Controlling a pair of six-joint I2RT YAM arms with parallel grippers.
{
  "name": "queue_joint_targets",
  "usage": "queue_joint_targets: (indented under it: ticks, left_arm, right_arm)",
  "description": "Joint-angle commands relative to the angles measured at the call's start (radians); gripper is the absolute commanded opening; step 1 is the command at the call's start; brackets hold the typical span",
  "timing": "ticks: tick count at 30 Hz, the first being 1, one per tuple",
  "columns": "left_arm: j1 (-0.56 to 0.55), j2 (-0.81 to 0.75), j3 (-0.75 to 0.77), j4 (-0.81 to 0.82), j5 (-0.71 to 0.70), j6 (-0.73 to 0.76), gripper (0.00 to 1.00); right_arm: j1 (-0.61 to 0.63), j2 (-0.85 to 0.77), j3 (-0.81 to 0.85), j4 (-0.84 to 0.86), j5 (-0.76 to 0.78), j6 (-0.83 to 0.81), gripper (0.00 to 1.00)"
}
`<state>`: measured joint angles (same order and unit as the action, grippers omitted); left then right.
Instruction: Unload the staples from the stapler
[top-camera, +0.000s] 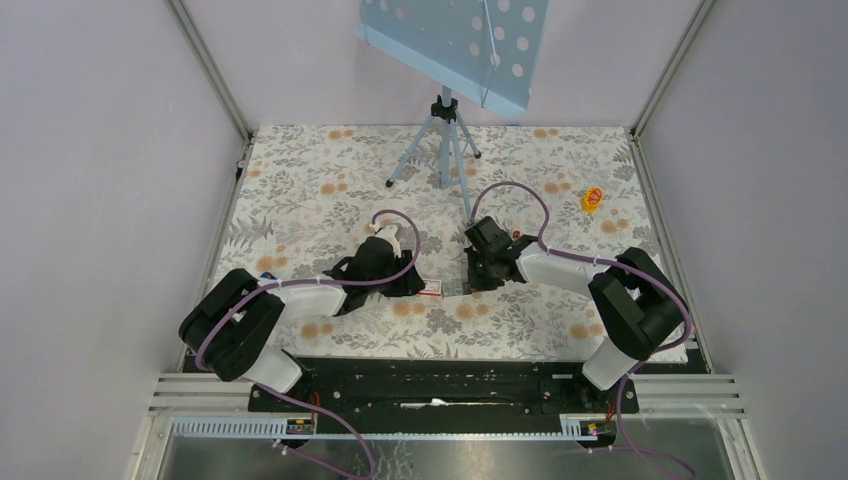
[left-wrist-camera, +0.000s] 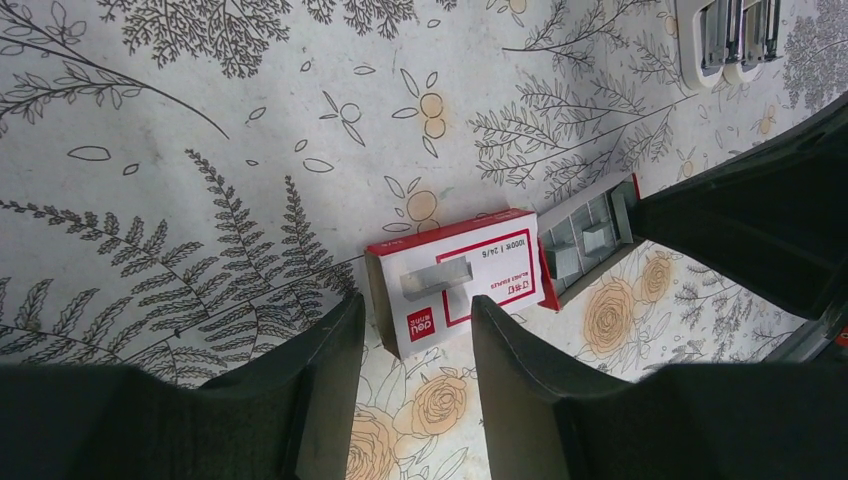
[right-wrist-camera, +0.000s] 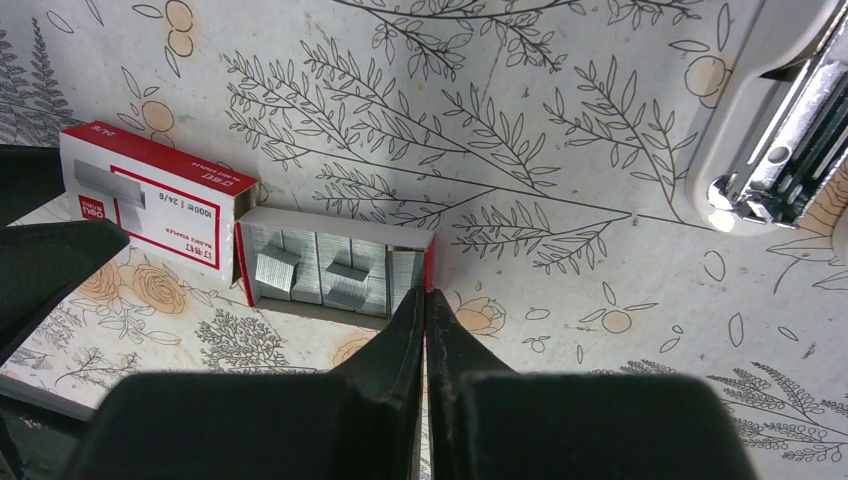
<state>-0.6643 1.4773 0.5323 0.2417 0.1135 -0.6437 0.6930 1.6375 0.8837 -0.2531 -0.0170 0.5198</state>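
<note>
Floral tablecloth (right-wrist-camera: 560, 330); stapler (right-wrist-camera: 745, 110) lies near staple tray (right-wrist-camera: 340, 222). Stapler light, rigid, slick plastic: pinch across narrow sides. Left gripper (left-wrist-camera: 415, 310) fingers apart, right gripper (right-wrist-camera: 425, 300) fingers together.

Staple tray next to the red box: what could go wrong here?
1. The right gripper is shut, with its tips right at the rim of the open staple tray. A nudge could tip it and spill the loose staple strips.
2. The open left gripper sits close to the red-and-white box. Moving forward might shove it into the tray.
3. The stapler lies open nearby, so a swinging arm could knock it.
</note>
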Motion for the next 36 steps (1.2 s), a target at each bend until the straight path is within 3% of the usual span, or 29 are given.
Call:
queue_joint_targets:
  ticks: [1,13,20,36]
  left_arm:
    - [0.005,0.022,0.035,0.044,0.011,0.013,0.46]
    - [0.005,0.038,0.038,0.049,0.025,0.014,0.37]
    - [0.005,0.038,0.034,0.044,0.025,0.015,0.37]
    - [0.005,0.041,0.033,0.042,0.026,0.016,0.37]
  right_arm:
    - [0.013,0.01,0.039,0.005,0.011,-0.017,0.0]
    - [0.015,0.018,0.055,-0.006,0.012,-0.023,0.0]
    - [0.015,-0.02,0.037,0.01,0.086,0.003,0.0]
    - [0.016,0.01,0.049,0.026,0.053,0.008,0.0]
